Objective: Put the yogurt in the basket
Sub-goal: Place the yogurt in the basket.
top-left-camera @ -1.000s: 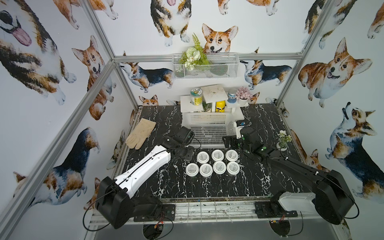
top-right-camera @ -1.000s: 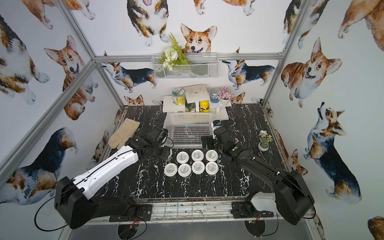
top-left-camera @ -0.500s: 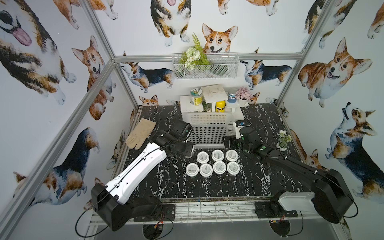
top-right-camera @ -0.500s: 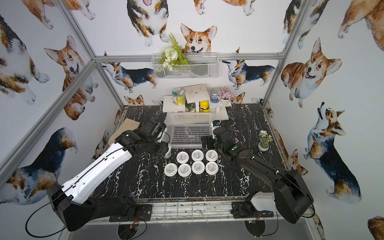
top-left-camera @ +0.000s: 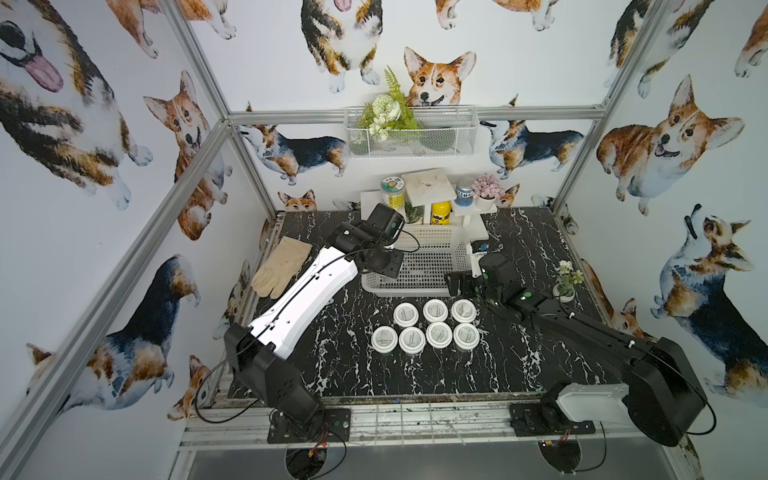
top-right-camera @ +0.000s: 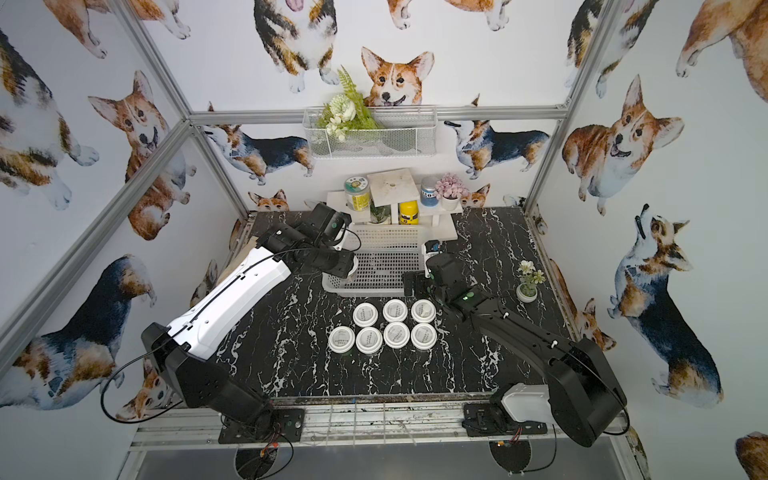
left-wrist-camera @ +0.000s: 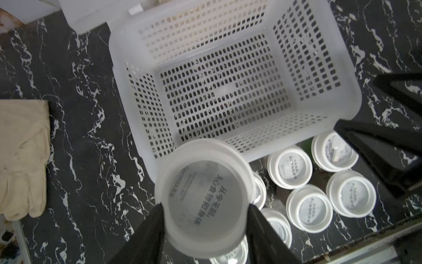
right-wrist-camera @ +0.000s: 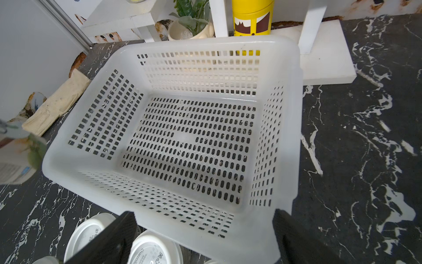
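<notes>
Task progress, first transfer under way. I am holding one yogurt cup (left-wrist-camera: 204, 196) in the left gripper (left-wrist-camera: 205, 205), whose two black fingers are pinching the cup's clear sides just under its white printed lid. The cup is hanging in the air over the near left corner of the white lattice basket (left-wrist-camera: 352, 91). From the wrist view I cannot tell whether it is fully inside the rim line or partly over the rim itself. The basket is lying empty: both wrist views are showing its perforated base and walls with nothing resting in them, so I am counting no cup as delivered yet. The seven other cups (top-left-camera: 439, 335) are standing lid-up on the black marble worktop (top-left-camera: 332, 353) just in front of the basket. They are sitting in two close rows, three nearer the basket and four behind them, touching or nearly touching. The right gripper (right-wrist-camera: 204, 212) is hovering above the basket's near rim with its fingers spread wide and nothing between them. I am judging the work as barely begun. The held cup is waiting to be lowered and let go inside the basket, and after that the seven on the worktop are each needing the same pick and carry.
</notes>
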